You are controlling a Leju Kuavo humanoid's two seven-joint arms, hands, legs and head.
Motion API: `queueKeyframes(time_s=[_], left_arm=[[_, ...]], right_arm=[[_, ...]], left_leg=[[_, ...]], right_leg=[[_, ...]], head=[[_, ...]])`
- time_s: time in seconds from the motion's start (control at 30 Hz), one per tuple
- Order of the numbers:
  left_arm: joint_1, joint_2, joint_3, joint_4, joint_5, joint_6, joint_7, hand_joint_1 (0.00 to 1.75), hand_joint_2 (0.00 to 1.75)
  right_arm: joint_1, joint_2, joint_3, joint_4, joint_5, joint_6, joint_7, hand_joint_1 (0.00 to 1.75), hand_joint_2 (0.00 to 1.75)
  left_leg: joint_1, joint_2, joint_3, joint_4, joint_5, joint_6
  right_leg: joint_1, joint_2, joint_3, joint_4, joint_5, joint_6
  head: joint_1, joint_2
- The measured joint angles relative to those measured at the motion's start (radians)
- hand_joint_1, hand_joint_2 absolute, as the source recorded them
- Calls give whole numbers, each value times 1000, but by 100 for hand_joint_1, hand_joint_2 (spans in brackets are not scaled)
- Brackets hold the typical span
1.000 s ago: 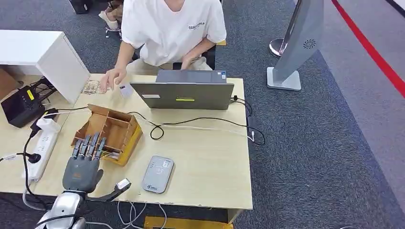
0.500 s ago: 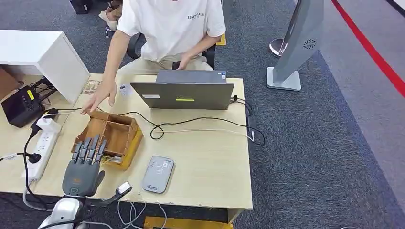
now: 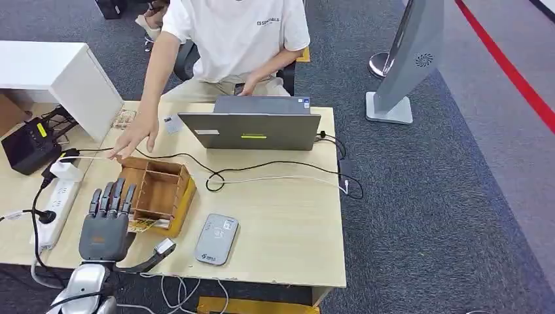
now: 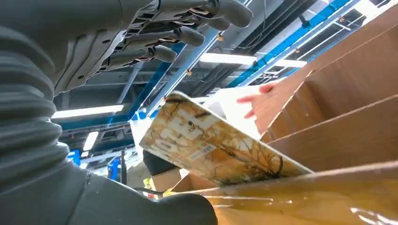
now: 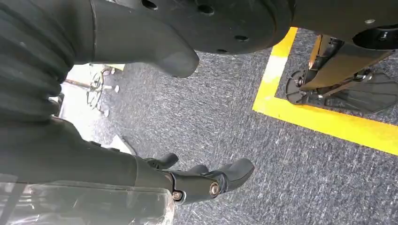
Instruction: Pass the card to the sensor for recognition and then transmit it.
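Observation:
A yellow patterned card (image 3: 141, 224) (image 4: 211, 146) leans in the near corner of the wooden divider box (image 3: 184, 198) (image 4: 347, 136). My left hand (image 3: 105, 221) hovers at the box's near left side. Its fingers (image 4: 187, 33) are spread above the card and its thumb (image 4: 180, 210) lies below, neither touching it. The grey card sensor (image 3: 216, 239) lies flat on the table to the right of the box. My right hand (image 5: 206, 180) hangs over the carpet and holds nothing. A person's hand (image 3: 134, 136) reaches to the box's far left corner.
A grey laptop (image 3: 252, 129) stands at the table's far side, black and white cables (image 3: 275, 169) trailing from it. A small card (image 3: 172, 122) lies by it. A power strip (image 3: 57, 199) and a black device (image 3: 27, 145) sit at the left. A seated person (image 3: 232, 39) faces me.
The person's hand has come from the far table edge to the box's far corner, and the box has turned squarer. My left hand has drifted slightly left.

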Motion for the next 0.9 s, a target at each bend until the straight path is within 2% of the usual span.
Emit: queueKeyframes(time_s=[0.43,0.63,0.9], left_arm=[[3,-12,20,10,0,3,-4,0,175],[16,-12,20,8,0,73,-63,0,175],[27,-12,20,-6,0,107,-74,0,175]], right_arm=[[0,0,0,0,1,0,0,0,175],[0,0,0,0,15,0,-2,0,175],[0,1,0,0,15,0,-5,0,175]], left_leg=[[0,0,0,0,0,0],[0,0,0,0,0,0],[0,0,0,0,0,0]], right_leg=[[0,0,0,0,0,0],[0,0,0,0,0,0],[0,0,0,0,0,0]], head=[[0,0],[0,0],[0,0]])
